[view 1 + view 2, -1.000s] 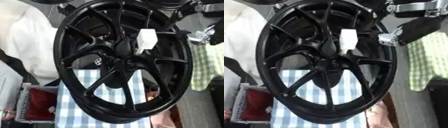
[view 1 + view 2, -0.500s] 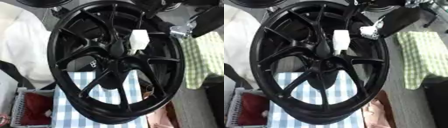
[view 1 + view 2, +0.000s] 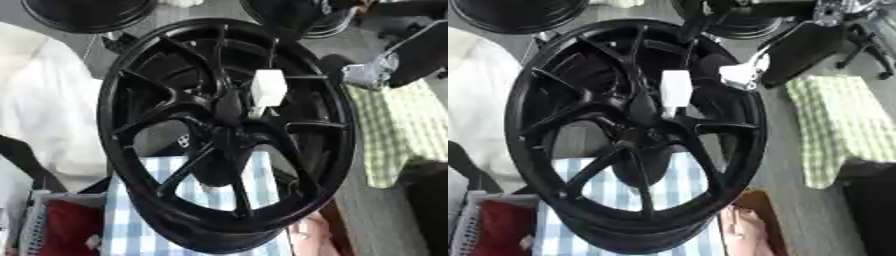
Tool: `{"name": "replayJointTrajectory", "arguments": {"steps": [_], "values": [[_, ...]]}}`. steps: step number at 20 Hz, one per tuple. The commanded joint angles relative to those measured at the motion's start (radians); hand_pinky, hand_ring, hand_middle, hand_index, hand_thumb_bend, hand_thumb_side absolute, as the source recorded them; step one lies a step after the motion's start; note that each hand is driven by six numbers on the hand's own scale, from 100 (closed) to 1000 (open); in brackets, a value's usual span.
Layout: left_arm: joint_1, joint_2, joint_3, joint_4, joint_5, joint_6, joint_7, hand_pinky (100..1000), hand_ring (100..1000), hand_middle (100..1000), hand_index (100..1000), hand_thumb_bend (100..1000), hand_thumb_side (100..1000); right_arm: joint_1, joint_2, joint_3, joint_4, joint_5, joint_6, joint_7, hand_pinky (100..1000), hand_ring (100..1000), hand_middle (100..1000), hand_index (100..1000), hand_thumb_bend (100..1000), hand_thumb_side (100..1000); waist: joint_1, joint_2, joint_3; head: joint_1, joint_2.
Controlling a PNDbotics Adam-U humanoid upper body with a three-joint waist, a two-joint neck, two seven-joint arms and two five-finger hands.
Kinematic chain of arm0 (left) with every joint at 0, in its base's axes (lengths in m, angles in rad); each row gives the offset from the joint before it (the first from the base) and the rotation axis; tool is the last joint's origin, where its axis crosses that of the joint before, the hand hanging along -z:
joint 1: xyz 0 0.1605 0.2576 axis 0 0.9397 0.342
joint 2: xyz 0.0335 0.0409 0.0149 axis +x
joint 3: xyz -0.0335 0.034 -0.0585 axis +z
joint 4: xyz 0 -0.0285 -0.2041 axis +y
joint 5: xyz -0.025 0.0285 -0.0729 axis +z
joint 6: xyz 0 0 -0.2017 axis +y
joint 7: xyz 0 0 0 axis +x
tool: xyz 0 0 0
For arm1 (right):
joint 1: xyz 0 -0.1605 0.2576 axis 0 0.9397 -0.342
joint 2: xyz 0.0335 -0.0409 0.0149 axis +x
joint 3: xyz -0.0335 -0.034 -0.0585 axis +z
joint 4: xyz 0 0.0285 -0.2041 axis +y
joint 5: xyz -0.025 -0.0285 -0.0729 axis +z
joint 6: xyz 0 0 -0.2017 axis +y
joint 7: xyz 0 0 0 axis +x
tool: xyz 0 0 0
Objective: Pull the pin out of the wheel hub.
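Pin (image 3: pixel 267 89), a white block, sits in the black wheel hub (image 3: pixel 229 131), just above its centre.
The wheel stands over a blue checked cloth (image 3: pixel 140 220) on the worktop. The right hand (image 3: pixel 750 72) reaches in from the upper right, beside the pin; whether its fingers are wide or narrow cannot be told. It should probably close round the block, then draw straight out.

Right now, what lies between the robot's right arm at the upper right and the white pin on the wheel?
In the right eye view, only the black wheel's rim and a spoke separate the right arm's silver joint from the white pin. The hand itself is visible.
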Motion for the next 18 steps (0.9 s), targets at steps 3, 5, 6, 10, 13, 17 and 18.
{"name": "replayJointTrajectory", "arguments": {"steps": [3, 5, 6, 10, 13, 17, 18], "values": [[0.007, 0.009, 0.009, -0.022, -0.009, 0.004, 0.011, 825, 730, 668, 782, 244, 654, -0.018, 0.016, 0.009, -0.009, 0.043, 0.032, 0.005, 893, 870, 793, 847, 100, 547, 0.005, -0.014, -0.003, 0.016, 0.005], [0.013, 0.004, 0.013, -0.022, -0.012, 0.007, 0.016, 825, 729, 667, 782, 244, 658, -0.017, 0.036, 0.022, -0.009, 0.060, 0.051, 0.002, 893, 867, 788, 847, 100, 561, 0.004, -0.015, -0.006, 0.028, 0.005], [0.015, 0.002, 0.015, -0.022, -0.013, 0.008, 0.020, 825, 729, 666, 782, 244, 659, -0.014, 0.047, 0.028, -0.009, 0.070, 0.063, -0.001, 893, 868, 789, 847, 100, 564, 0.004, -0.014, -0.008, 0.033, 0.005], [0.019, 0.000, 0.018, -0.022, -0.018, 0.010, 0.027, 825, 729, 666, 782, 243, 660, -0.008, 0.069, 0.045, -0.009, 0.094, 0.095, -0.015, 893, 866, 786, 847, 100, 577, 0.004, -0.011, -0.012, 0.041, 0.005], [0.026, -0.004, 0.020, -0.022, -0.021, 0.013, 0.031, 826, 728, 665, 782, 239, 669, -0.004, 0.087, 0.050, -0.009, 0.109, 0.109, -0.022, 894, 868, 788, 848, 100, 594, 0.004, -0.004, -0.015, 0.057, 0.005], [0.032, -0.011, 0.021, -0.022, -0.028, 0.019, 0.036, 827, 728, 665, 782, 237, 674, -0.004, 0.111, 0.053, -0.009, 0.147, 0.126, -0.030, 893, 872, 793, 851, 100, 563, 0.005, 0.000, -0.020, 0.072, 0.005], [0.033, -0.011, 0.021, -0.022, -0.029, 0.020, 0.036, 827, 728, 665, 782, 236, 675, -0.004, 0.117, 0.054, -0.009, 0.154, 0.128, -0.031, 892, 871, 794, 853, 100, 557, 0.005, 0.000, -0.021, 0.074, 0.005]]}}
